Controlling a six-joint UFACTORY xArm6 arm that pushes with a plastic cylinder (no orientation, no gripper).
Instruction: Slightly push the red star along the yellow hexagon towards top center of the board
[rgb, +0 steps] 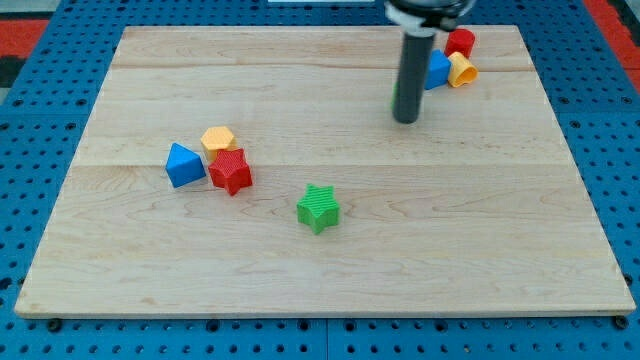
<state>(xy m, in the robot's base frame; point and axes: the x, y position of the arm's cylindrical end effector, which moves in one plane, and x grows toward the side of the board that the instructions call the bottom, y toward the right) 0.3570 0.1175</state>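
Here the tabletop (330, 270), a pale wooden board, lies on a blue perforated surface (30, 130). The arm carries no pincer, so no opening or hold can be stated; it ends in a dark rod whose lower end, my tip (405, 121), rests on the board in the view's upper right-centre. The red star (231, 171) sits in the view's left-centre, touching the yellow hexagon (217, 138), which lies just above it and slightly to the view's left. A blue block (184, 165), roughly pyramid-shaped, stands just to the view's left of the star and below-left of the hexagon, close against both. A green star (318, 208) lies apart, toward the view's lower right of the red star. My tip is well apart from this group, up and to the view's right. Near the view's top right, just beside the rod, three blocks cluster: a blue one (437, 69), partly hidden by the rod, a red one (460, 42), and a yellow one (462, 70); the red one is a cylinder. A sliver of green (395, 97) shows at the rod's left edge.
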